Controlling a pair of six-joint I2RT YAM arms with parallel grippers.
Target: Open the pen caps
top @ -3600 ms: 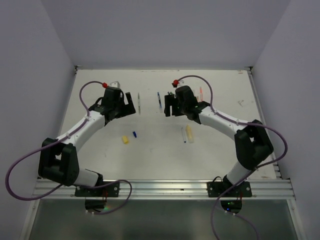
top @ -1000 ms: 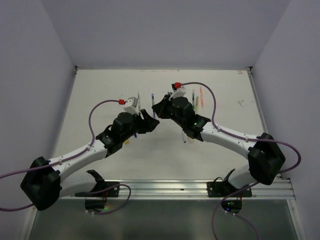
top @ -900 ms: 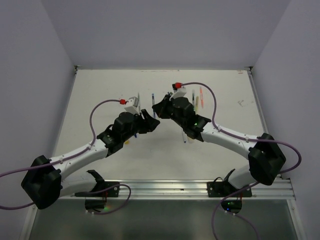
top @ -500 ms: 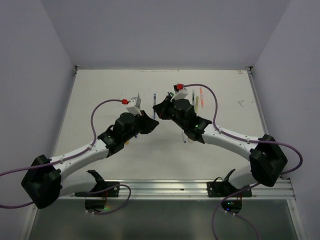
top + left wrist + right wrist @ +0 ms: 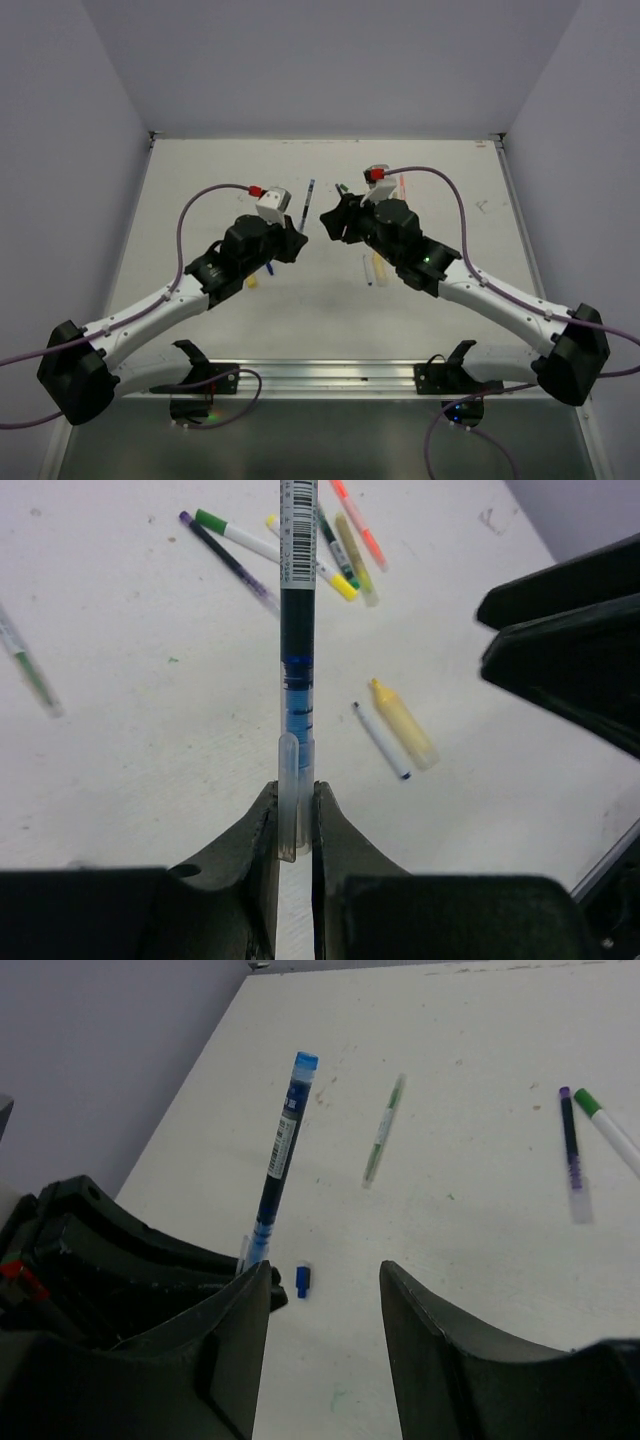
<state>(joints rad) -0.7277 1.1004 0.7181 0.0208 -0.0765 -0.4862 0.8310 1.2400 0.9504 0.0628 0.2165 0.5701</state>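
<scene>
I'm seeing the blue pen (image 5: pixel 298 630) running off the left wrist view's top edge, the green pen (image 5: pixel 30 665) blurring out, and the green-tipped marker (image 5: pixel 612 1130) getting clipped at the right wrist view's edge.

A scuffed white table (image 5: pixel 220 160) sits between pale lilac walls (image 5: pixel 330 70).

The right pincer (image 5: pixel 322 1272) gapes near a tilted blue pen (image 5: pixel 281 1160) and blue cap (image 5: pixel 303 1280).

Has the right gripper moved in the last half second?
Yes. The right gripper shifted rightward, closer to the orange pen, which lay still.
</scene>
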